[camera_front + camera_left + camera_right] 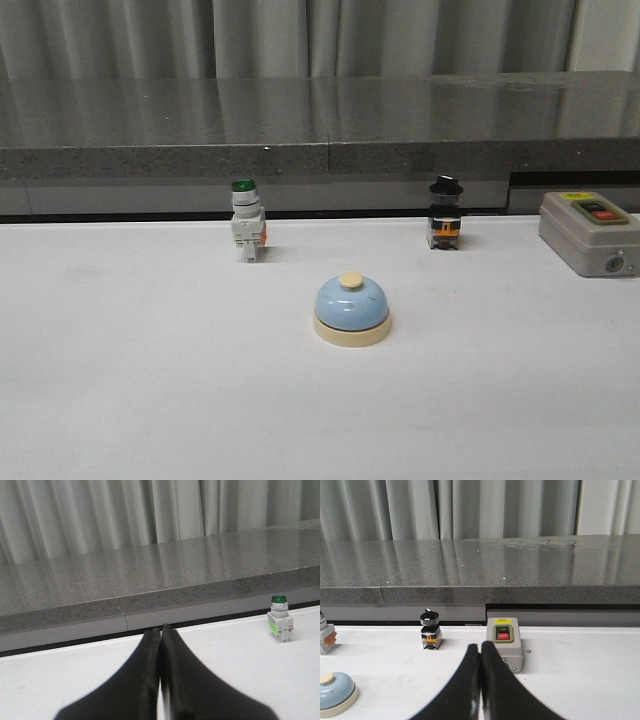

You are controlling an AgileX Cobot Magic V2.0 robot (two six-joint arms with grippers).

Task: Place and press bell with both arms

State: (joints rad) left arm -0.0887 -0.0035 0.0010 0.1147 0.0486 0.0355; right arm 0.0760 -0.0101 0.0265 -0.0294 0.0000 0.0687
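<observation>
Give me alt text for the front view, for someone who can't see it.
A light-blue bell sits mid-table, untouched. Behind it stand a green-capped switch on the left, a black-knobbed switch on the right, and a grey box at the right edge.

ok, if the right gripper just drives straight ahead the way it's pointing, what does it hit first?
Most likely nothing on the table: in the right wrist view the grey box sits just beyond the shut right gripper, slightly off to one side, but low enough for the gripper to pass over it. The bell lies well off that line. Depth is hard to judge.
</observation>
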